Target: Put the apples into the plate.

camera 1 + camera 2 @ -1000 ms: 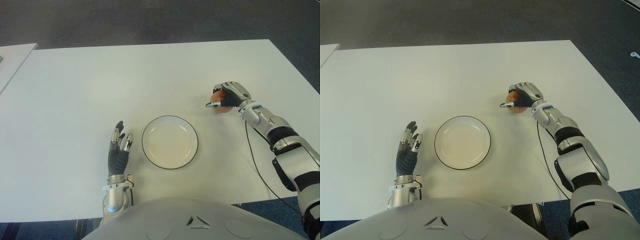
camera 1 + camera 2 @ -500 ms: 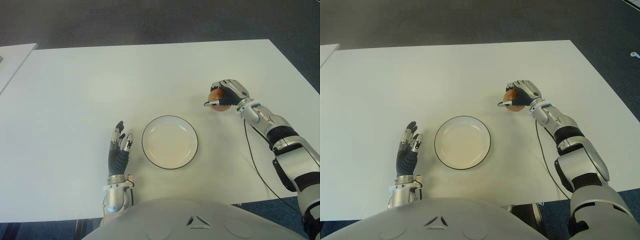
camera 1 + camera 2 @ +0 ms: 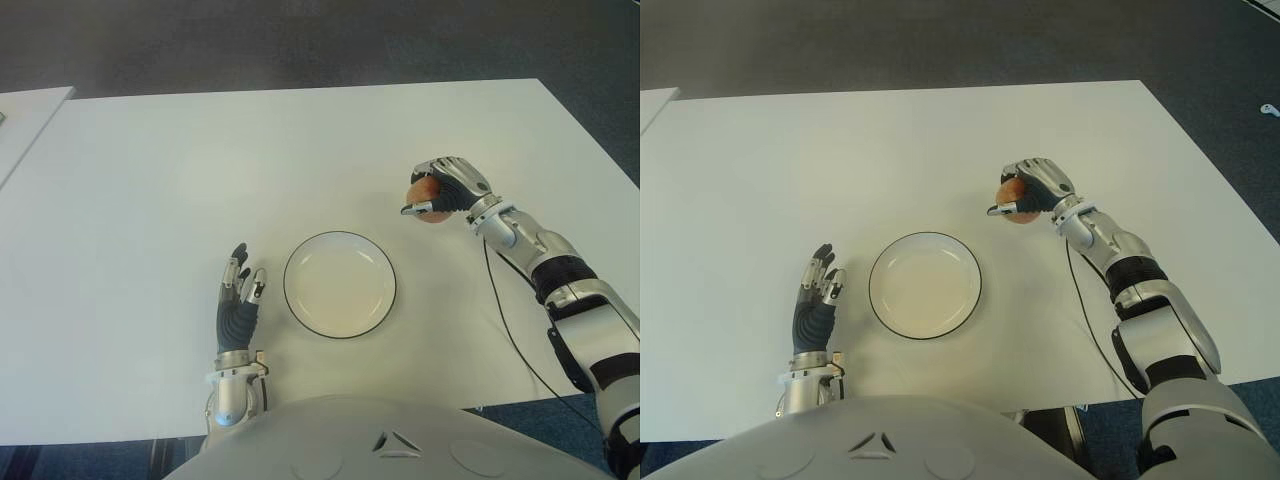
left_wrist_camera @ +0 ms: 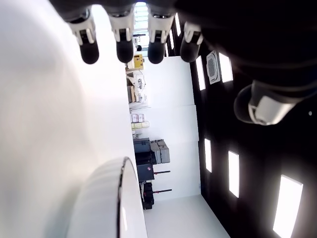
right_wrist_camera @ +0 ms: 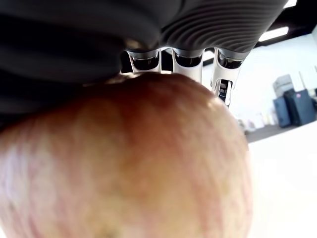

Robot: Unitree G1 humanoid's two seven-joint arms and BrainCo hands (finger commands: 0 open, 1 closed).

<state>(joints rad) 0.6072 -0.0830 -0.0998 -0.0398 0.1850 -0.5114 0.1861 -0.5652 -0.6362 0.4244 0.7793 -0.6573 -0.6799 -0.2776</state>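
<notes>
The apple (image 3: 424,192), round and smooth with red-yellow mottled skin, sits grasped in the curled fingers of the right hand (image 3: 445,187) above the white table (image 3: 200,170), toward its right edge; the round, shallow white plate (image 3: 340,284) with a thin dark rim lies near the front edge, holding nothing. The left hand (image 3: 238,300) shows just left of the plate, fingers straight and relaxed.

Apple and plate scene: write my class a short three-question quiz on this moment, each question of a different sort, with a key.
1. True or false: the apple already lies in the plate.
2. Which hand grasps the apple? A) the left hand B) the right hand C) neither
3. Fill in: the left hand, fingers spread, shows to the ____ of the plate on the white table.

Key
1. False: the plate holds nothing; the apple is in the right hand, off to the plate's right and farther from the robot.
2. B
3. left
</notes>
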